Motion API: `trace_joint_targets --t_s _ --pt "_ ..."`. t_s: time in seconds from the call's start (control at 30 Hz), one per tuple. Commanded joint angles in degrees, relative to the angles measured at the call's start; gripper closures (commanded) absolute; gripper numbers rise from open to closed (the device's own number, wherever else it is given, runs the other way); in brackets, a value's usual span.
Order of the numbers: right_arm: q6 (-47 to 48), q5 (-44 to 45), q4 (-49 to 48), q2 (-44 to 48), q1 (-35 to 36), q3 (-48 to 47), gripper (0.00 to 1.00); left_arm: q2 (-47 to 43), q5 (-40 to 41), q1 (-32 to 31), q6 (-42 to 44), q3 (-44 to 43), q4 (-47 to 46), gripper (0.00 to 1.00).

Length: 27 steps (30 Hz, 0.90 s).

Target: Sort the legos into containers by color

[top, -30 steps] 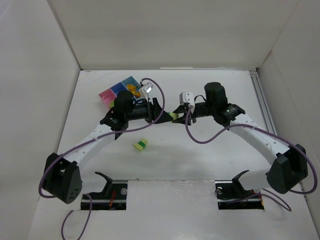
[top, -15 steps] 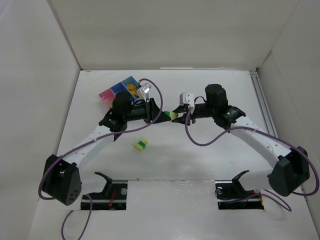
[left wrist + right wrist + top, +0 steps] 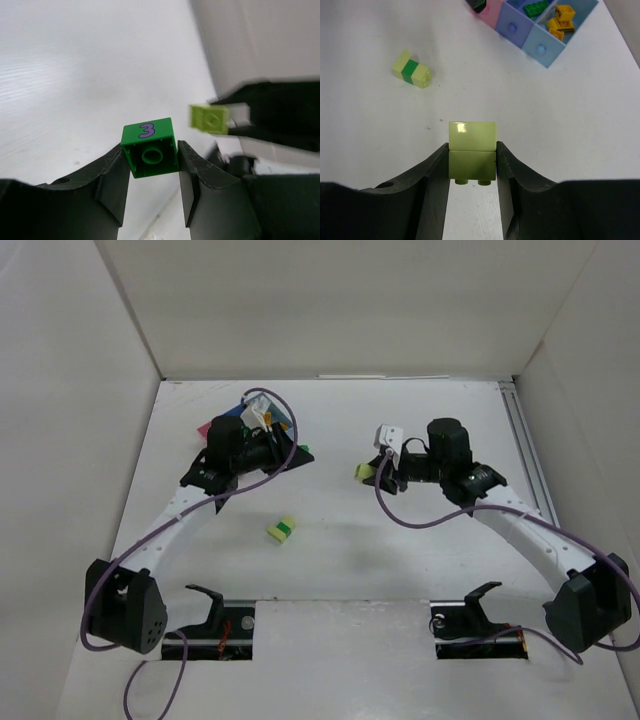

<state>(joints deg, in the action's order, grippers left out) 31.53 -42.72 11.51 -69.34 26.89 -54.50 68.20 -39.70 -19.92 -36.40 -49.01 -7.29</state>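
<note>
The left gripper (image 3: 152,152) is pinching the green brick (image 3: 150,147), the right gripper (image 3: 472,156) the lime brick (image 3: 472,145), both at lower centre; either fingertip grip may be risking a drop outside the bins (image 3: 540,49).

A flat white table (image 3: 400,540) carries only a few things. A small pale yellow studded plastic brick with a green band (image 3: 281,531) lies alone left of centre, toward the near side. At the far left stands a cluster of thin-walled rectangular plastic bins (image 3: 540,50), pink and blue, set wall to wall and well apart from that brick.
</note>
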Motion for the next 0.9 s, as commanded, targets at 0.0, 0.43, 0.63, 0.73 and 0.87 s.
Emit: trace_joint_targets --t_s 0.0,0.43,0.63,0.73,0.87 --pt "-4.45 6.75 -2.63 1.31 -0.70 -0.26 1.00 2.89 22.42 2.51 2.65 -8.96 13.58 0.78" --pt "-15.53 21.88 -6.15 1.31 -3.52 0.27 1.00 18.53 37.95 13.33 0.02 -19.71 20.91 0.80" --pt "-17.20 23.38 -6.15 1.31 -4.66 0.80 1.00 22.06 45.22 13.33 -1.38 -24.81 25.74 0.80" --pt "-17.20 23.38 -6.15 1.31 -5.27 0.80 1.00 22.06 50.16 15.08 -2.53 -24.29 28.02 0.78" --pt "-17.20 23.38 -6.15 1.31 -5.80 0.80 1.00 21.53 49.63 18.34 -2.71 -23.76 28.03 0.77"
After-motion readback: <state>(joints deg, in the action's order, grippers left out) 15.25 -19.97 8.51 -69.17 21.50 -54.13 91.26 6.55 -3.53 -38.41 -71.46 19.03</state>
